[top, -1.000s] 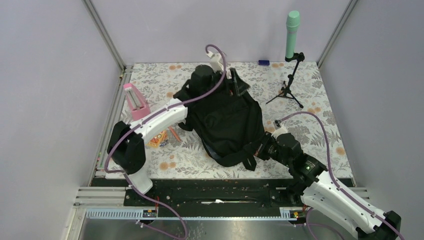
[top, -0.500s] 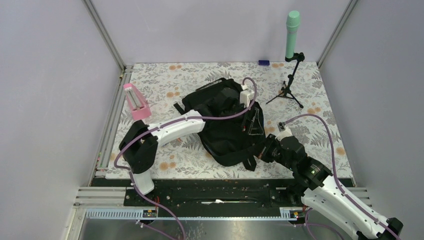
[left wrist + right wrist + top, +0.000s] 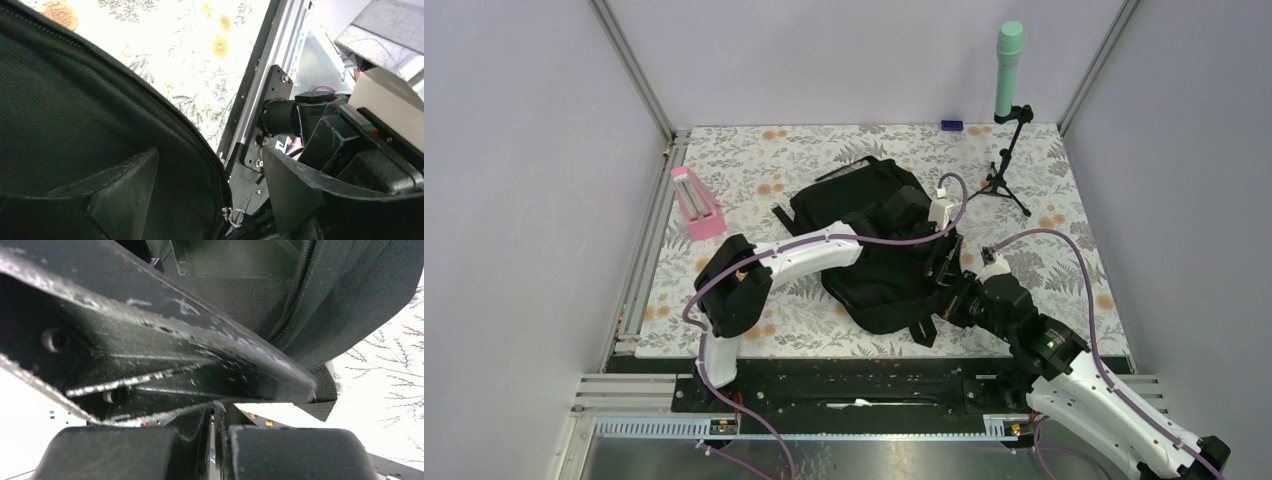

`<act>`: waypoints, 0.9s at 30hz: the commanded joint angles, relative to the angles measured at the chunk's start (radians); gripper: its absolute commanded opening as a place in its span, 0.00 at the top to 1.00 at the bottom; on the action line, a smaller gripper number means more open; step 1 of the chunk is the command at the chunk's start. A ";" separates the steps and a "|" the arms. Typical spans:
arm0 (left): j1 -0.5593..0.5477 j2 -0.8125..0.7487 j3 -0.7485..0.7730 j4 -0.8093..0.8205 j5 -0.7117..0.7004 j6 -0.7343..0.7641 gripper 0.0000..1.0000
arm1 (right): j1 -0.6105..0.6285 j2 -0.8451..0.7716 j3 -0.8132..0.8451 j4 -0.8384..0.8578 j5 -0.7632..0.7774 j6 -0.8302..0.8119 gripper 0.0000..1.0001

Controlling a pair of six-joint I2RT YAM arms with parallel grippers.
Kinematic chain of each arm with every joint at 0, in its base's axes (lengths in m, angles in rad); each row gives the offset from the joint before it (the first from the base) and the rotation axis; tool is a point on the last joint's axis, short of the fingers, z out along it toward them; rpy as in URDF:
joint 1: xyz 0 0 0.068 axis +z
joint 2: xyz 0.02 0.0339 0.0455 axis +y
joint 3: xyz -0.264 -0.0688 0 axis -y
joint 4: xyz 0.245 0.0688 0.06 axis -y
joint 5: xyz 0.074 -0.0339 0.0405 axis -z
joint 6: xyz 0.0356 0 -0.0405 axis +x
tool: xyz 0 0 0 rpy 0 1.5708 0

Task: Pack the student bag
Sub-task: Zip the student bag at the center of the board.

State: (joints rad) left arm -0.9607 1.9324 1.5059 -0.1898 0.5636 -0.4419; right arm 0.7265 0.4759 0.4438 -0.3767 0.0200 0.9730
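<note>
The student bag (image 3: 869,245) is a large black fabric backpack lying in the middle of the floral mat. My left arm reaches across it, and my left gripper (image 3: 942,262) is open at the bag's right edge. In the left wrist view my left gripper (image 3: 210,200) straddles the bag's zip edge (image 3: 200,145), with a metal zip-pull ring (image 3: 231,215) low between the fingers. My right gripper (image 3: 951,298) is at the bag's near right corner. In the right wrist view my right gripper (image 3: 215,412) is shut on a fold of the bag's black fabric (image 3: 320,300).
A pink stand (image 3: 696,203) sits at the mat's left. A green cylinder (image 3: 1009,68) on a black tripod (image 3: 1002,180) stands at the back right. A small blue object (image 3: 951,125) lies at the back edge. The metal base rail (image 3: 260,100) runs along the near side.
My left arm has swung from the back of the bag across to its right edge, close to my right gripper. The bag's top has shifted and folded. My right gripper has stayed on the bag's corner.
</note>
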 commanded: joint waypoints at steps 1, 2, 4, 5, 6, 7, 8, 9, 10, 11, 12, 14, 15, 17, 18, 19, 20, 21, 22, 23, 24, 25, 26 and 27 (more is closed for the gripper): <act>-0.043 0.049 0.098 0.002 0.064 0.011 0.22 | 0.008 -0.007 0.067 0.016 0.034 -0.039 1.00; -0.050 0.059 0.113 -0.027 0.044 0.030 0.22 | 0.009 -0.009 0.070 0.009 0.040 -0.045 1.00; -0.061 0.081 0.136 -0.080 -0.001 0.073 0.25 | 0.008 -0.015 0.073 0.000 0.048 -0.052 1.00; -0.063 0.092 0.146 -0.103 -0.020 0.082 0.32 | 0.008 -0.016 0.072 0.000 0.050 -0.052 1.00; -0.064 0.104 0.151 -0.115 -0.038 0.082 0.47 | 0.009 -0.017 0.071 0.001 0.052 -0.053 1.00; -0.064 0.110 0.152 -0.117 -0.058 0.071 0.59 | 0.009 -0.016 0.071 0.001 0.050 -0.053 1.00; -0.064 0.115 0.151 -0.109 -0.076 0.059 0.68 | 0.008 -0.014 0.071 0.001 0.048 -0.054 1.00; -0.063 0.119 0.151 -0.100 -0.092 0.046 0.77 | 0.008 -0.011 0.071 0.000 0.044 -0.055 1.00; -0.063 0.119 0.152 -0.083 -0.112 0.030 0.85 | 0.009 -0.008 0.070 0.001 0.039 -0.056 1.00; -0.060 0.116 0.153 -0.058 -0.129 0.014 0.94 | 0.010 -0.006 0.068 0.000 0.036 -0.057 1.00; -0.057 0.114 0.154 -0.030 -0.149 -0.005 1.00 | 0.008 0.000 0.069 -0.003 0.030 -0.060 1.00; -0.042 0.106 0.156 0.040 -0.192 -0.049 1.00 | 0.008 0.010 0.074 -0.006 0.014 -0.068 1.00; -0.029 0.106 0.159 0.090 -0.210 -0.080 1.00 | 0.009 0.014 0.077 -0.006 0.002 -0.069 1.00; 0.008 0.110 0.164 0.166 -0.248 -0.144 1.00 | 0.009 0.024 0.079 0.017 -0.039 -0.060 1.00; 0.022 0.112 0.168 0.197 -0.270 -0.159 1.00 | 0.009 0.030 0.076 0.027 -0.061 -0.051 1.00; 0.032 0.114 0.173 0.231 -0.293 -0.165 1.00 | 0.008 0.036 0.069 0.045 -0.078 -0.041 1.00; 0.045 0.117 0.179 0.259 -0.310 -0.172 1.00 | 0.009 0.042 0.061 0.082 -0.097 -0.027 1.00; 0.057 0.119 0.182 0.288 -0.323 -0.182 1.00 | 0.011 0.048 0.052 0.108 -0.113 -0.013 1.00; 0.069 0.120 0.184 0.314 -0.342 -0.193 1.00 | 0.014 0.055 0.043 0.133 -0.123 -0.002 1.00; 0.081 0.122 0.186 0.334 -0.356 -0.203 1.00 | 0.019 0.062 0.037 0.152 -0.129 0.006 1.00; 0.092 0.123 0.189 0.353 -0.367 -0.210 1.00 | 0.024 0.070 0.035 0.168 -0.130 0.011 1.00; 0.102 0.123 0.191 0.369 -0.382 -0.214 1.00 | 0.031 0.079 0.036 0.179 -0.130 0.012 1.00; 0.112 0.124 0.195 0.381 -0.393 -0.216 1.00 | 0.037 0.087 0.038 0.188 -0.127 0.012 1.00; 0.120 0.125 0.200 0.391 -0.406 -0.215 1.00 | 0.046 0.095 0.042 0.197 -0.125 0.012 1.00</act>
State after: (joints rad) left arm -0.9249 2.0399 1.6226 -0.0906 0.3908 -0.6350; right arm 0.7231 0.5571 0.4568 -0.3206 0.0616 0.9497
